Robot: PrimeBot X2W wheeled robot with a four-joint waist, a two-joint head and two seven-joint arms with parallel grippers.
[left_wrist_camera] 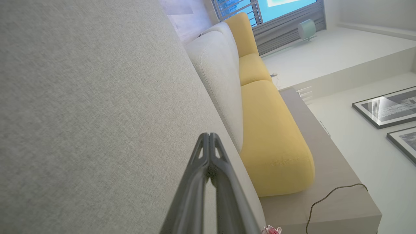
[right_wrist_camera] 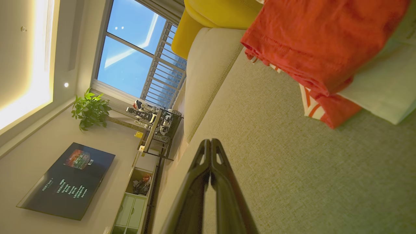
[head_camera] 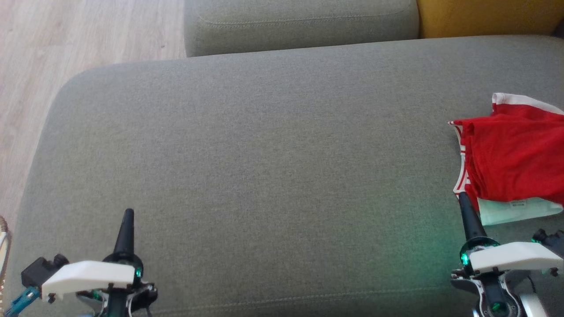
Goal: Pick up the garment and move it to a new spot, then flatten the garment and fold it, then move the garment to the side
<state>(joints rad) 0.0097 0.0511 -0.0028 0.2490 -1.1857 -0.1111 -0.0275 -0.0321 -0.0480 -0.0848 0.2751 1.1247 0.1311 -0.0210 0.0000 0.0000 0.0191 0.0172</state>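
Note:
A folded red garment (head_camera: pixel 515 158) with white striped trim lies at the right edge of the grey sofa seat (head_camera: pixel 264 167), on top of a pale folded cloth (head_camera: pixel 513 210). The same red garment (right_wrist_camera: pixel 321 42) sits at the upper right of the right wrist view. My right gripper (head_camera: pixel 463 199) is shut and empty, its tip just beside the garment's near left corner. Shut too, with nothing in it, my left gripper (head_camera: pixel 128 214) hovers over bare cushion at the lower left. Both pairs of fingertips meet in the wrist views (left_wrist_camera: pixel 209 136) (right_wrist_camera: pixel 210 142).
A grey back cushion (head_camera: pixel 299 24) and a yellow cushion (head_camera: pixel 489 17) border the seat's far side. Wooden floor (head_camera: pixel 66 39) lies off the seat's left edge. A wide stretch of bare cushion separates the two grippers.

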